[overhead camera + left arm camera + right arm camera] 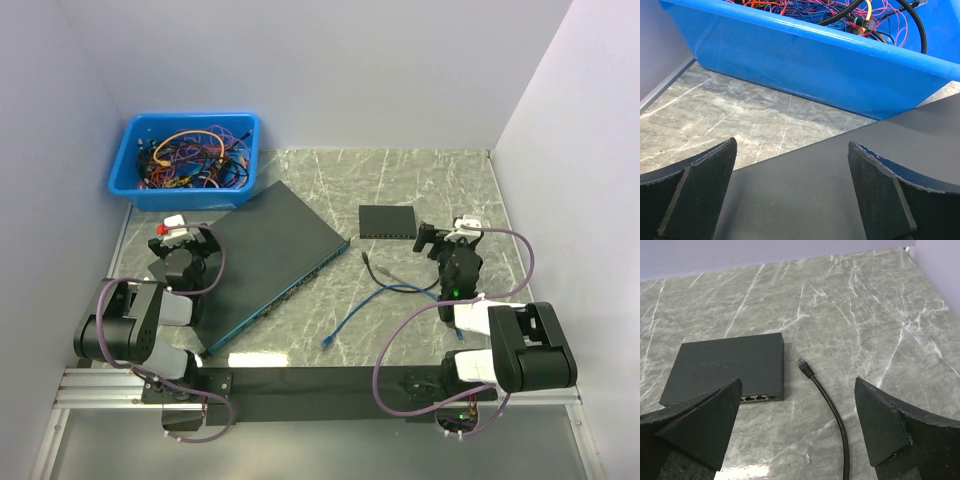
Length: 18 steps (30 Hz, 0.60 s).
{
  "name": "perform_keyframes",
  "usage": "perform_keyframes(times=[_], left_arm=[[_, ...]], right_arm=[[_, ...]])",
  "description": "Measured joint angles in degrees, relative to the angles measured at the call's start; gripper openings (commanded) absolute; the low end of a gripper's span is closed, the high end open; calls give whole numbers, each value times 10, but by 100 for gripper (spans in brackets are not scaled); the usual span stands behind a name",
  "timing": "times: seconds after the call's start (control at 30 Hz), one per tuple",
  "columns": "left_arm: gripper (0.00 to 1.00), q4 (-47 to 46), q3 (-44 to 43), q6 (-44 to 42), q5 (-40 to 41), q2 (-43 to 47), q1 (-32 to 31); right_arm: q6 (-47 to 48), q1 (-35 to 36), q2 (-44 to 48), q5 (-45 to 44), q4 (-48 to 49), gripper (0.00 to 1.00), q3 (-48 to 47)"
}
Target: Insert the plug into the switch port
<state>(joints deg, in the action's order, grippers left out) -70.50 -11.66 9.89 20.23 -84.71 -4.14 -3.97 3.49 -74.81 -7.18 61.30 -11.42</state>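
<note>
left end effector [792,147]: spread wide, with nothing held between the fingers [695,190]; it is held over the edge of the large switch [820,195] and is faced toward the blue bin [805,60].
right end effector [797,385]: spread wide, with nothing gripped; it is held low over the worktop [865,315], and the plug is seen in the gap between its two fingers.
plug [799,360]: a clear tip with a black boot, laid flat on the worktop just beside the right side of the small switch [730,365] but not touching it; the tip is turned toward the far wall.
black cable [832,415]: trailed in a curve from the plug back toward the near edge.
small switch: a black box laid flat on the worktop; a row of ports [754,398] is seen on its near face, partly hidden by one finger.
large switch: set at an angle across the left-middle of the worktop.
blue bin: placed in the far left corner and filled with tangled wires [195,150] of many colours.
blue cable [355,315]: laid on the worktop between the large switch and the right arm; whether it is joined to the black cable cannot be told.
</note>
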Motion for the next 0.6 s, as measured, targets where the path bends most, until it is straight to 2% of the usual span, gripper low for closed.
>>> perform_keyframes(times=[0.6], left_arm=[[99,0,0,0,0,0,0]], right_arm=[[9,9,5,-2,-9,100,-1]])
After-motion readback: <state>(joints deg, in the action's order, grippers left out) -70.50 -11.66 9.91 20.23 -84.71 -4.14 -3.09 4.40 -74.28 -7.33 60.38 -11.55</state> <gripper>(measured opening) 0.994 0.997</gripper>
